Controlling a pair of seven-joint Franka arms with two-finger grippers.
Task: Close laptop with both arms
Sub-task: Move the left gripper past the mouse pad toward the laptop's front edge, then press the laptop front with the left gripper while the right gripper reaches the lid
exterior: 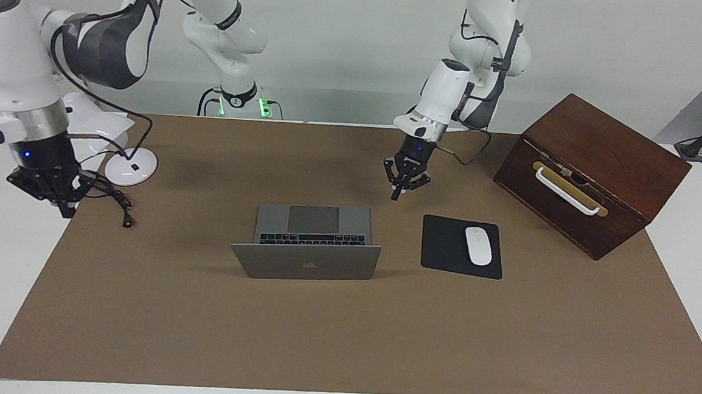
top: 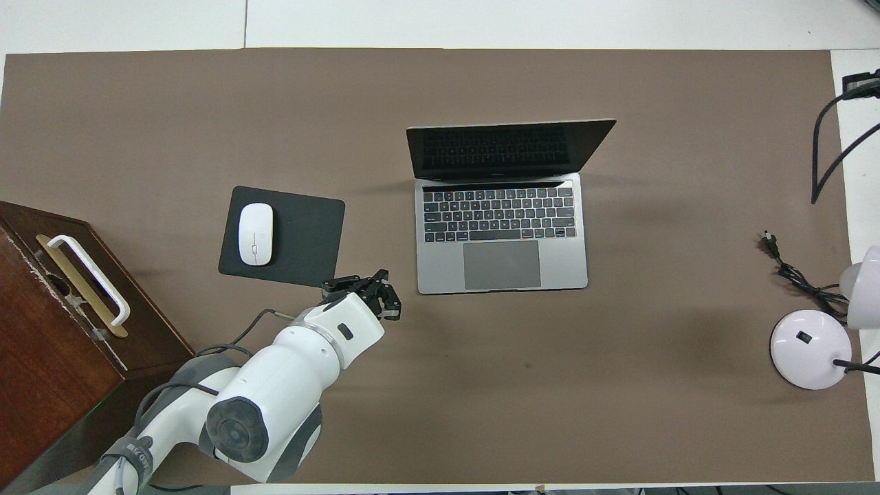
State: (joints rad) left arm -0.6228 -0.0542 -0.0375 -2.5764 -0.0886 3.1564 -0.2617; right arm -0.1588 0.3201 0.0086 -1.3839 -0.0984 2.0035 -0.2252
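The silver-grey laptop [exterior: 307, 260] [top: 502, 227] lies open in the middle of the brown mat, its lid upright and its dark screen facing the robots. My left gripper [exterior: 396, 192] [top: 368, 289] hangs shut and empty over the mat, by the laptop's corner that is nearest the mouse pad and the robots. It touches nothing. My right gripper [exterior: 64, 204] is shut and empty, raised over the mat's edge at the right arm's end of the table, well away from the laptop. The overhead view shows only the tip of the right gripper.
A black mouse pad [exterior: 445, 245] [top: 295, 234] with a white mouse [exterior: 478, 245] [top: 256, 234] lies beside the laptop. A brown wooden box [exterior: 598, 145] [top: 48, 344] with a white handle stands at the left arm's end. A white lamp base [exterior: 131, 166] [top: 811, 347] and black cable [exterior: 122, 204] [top: 801, 278] lie at the right arm's end.
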